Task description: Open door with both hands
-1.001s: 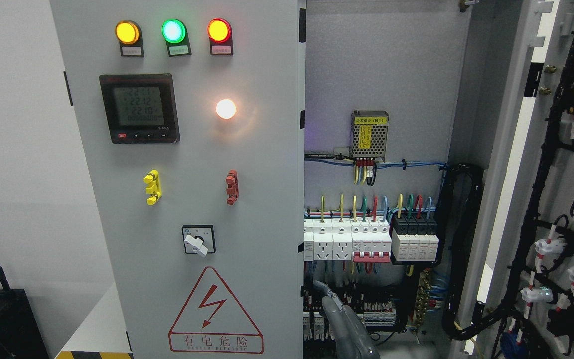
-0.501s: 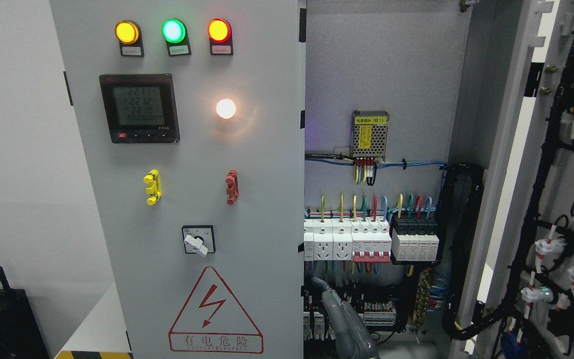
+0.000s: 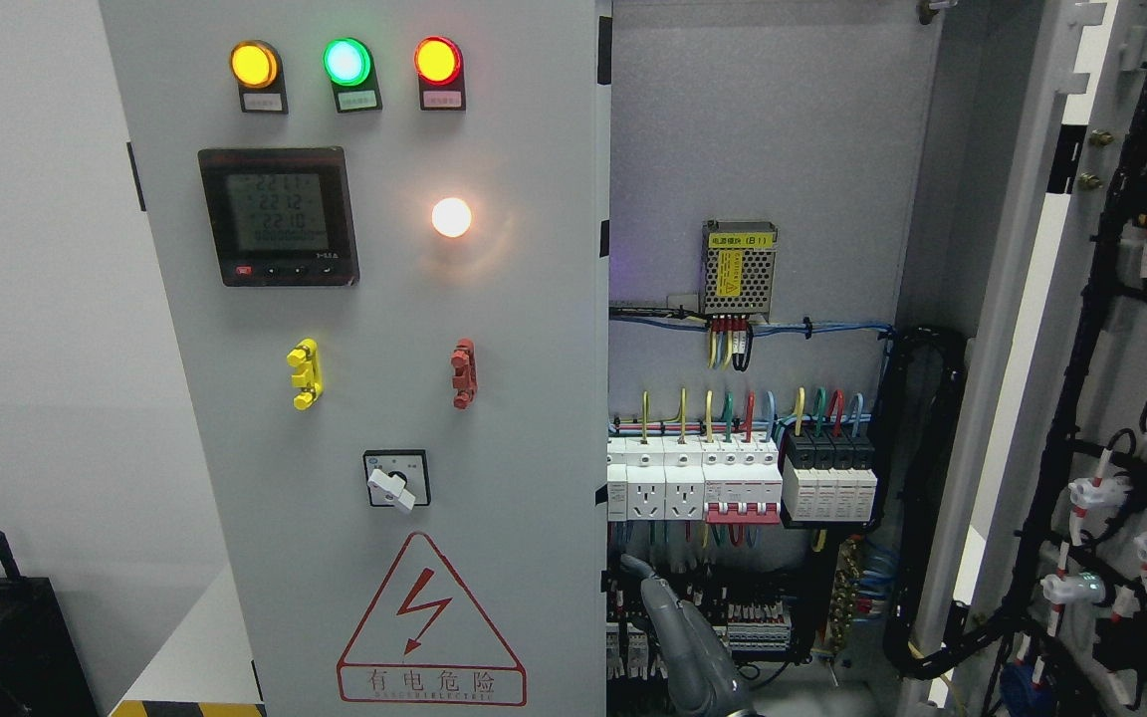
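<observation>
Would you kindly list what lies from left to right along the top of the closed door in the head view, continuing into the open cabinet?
Yellow lamp → green lamp → red lamp → mesh-covered power supply.

Inside the cabinet, a perforated metal power supply (image 3: 738, 267) with a yellow label is mounted on the grey back plate (image 3: 763, 129). Blue wires (image 3: 832, 327) run sideways just below it. Lower down sits a row of white breakers (image 3: 723, 486), with black-topped modules (image 3: 827, 478) touching its right end. A black cable bundle (image 3: 917, 498) loops at the right. At lower left, against the white wall (image 3: 26, 349), stands a black box (image 3: 6, 637), possibly a router, with a short antenna (image 3: 4, 553).
</observation>
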